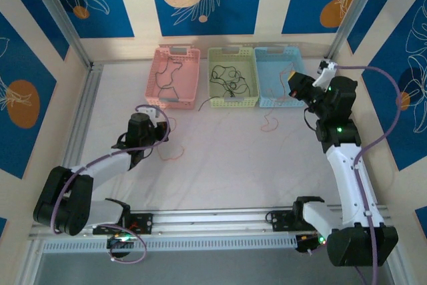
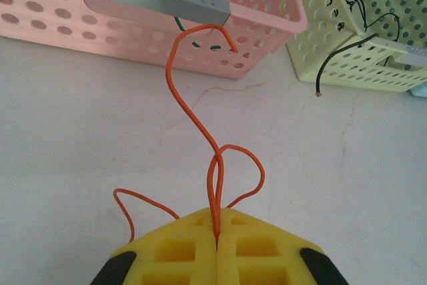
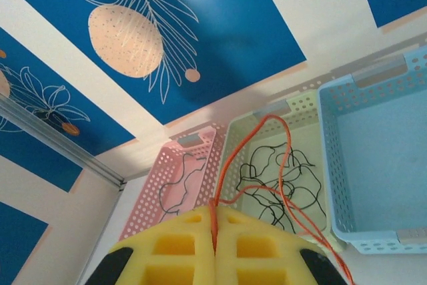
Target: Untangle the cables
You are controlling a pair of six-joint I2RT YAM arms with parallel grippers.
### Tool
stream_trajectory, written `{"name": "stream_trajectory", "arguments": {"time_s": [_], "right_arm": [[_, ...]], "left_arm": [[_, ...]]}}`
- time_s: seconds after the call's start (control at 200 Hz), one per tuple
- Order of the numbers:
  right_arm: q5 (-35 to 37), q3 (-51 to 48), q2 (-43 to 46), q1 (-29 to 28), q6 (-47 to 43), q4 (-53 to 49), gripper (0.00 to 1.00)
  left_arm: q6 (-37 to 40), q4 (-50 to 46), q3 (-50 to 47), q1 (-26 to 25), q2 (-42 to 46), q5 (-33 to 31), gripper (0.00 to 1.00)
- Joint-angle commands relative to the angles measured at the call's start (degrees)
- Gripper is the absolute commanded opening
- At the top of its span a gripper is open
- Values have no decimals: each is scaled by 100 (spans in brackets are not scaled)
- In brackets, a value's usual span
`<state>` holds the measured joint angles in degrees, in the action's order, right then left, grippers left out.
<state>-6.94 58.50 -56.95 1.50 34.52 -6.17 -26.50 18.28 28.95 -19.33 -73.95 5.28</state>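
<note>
orange-red thin wire (image 2: 215, 185) is clamped in the left fingers (image 2: 175, 248), pads shut tight on it. it rises off the white bench (image 1: 220, 171) and hooks toward the near wall of the pink perforated plastic basket (image 2: 260, 38), far left. the right fingers (image 3: 177, 248) are clenched on an orange-red strand (image 3: 214, 206), up at the far right by the pale blue perforated basket (image 3: 380, 165). in the right wrist view that strand loops across the light green perforated basket (image 3: 300, 103) in the middle. thin black wires (image 3: 280, 178) lie squiggled in the green basket, a dark green one in the pink basket. one black wire end (image 2: 319, 85) pokes out over the green basket's near wall.

handling, my read: near weightless, floppy, but they keep their kinks, so they'll spring and snag on basket holes and on each other. thin and probably slick. pinch on a straight run near an end, not on a loop, and pull slow.

unclear: can't tell whether the arms hold one orange wire or two. top view shows an orange squiggle (image 1: 175, 153) on the bench by the left arm and a second orange squiggle (image 1: 269, 125) near the right arm, too thin to trace. crossings in the green basket are unreadable.
</note>
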Motion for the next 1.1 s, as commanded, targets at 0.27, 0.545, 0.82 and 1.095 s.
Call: {"name": "stream_trajectory", "arguments": {"time_s": [0.27, 0.545, 0.82, 1.095], "right_arm": [[1246, 2006, -1497, -45, -168, 495, 0], [2157, 3361, -3373, -184, -239, 368, 3], [2155, 3327, -4262, -351, -378, 113, 41], [1038, 1729, -3122, -629, -1023, 928, 44]], "left_arm": [[90, 237, -47, -102, -52, -36, 0], [130, 218, -21, -137, -91, -51, 0], [155, 217, -21, -184, -91, -71, 0], [216, 308, -71, -229, 2, 0, 0]]}}
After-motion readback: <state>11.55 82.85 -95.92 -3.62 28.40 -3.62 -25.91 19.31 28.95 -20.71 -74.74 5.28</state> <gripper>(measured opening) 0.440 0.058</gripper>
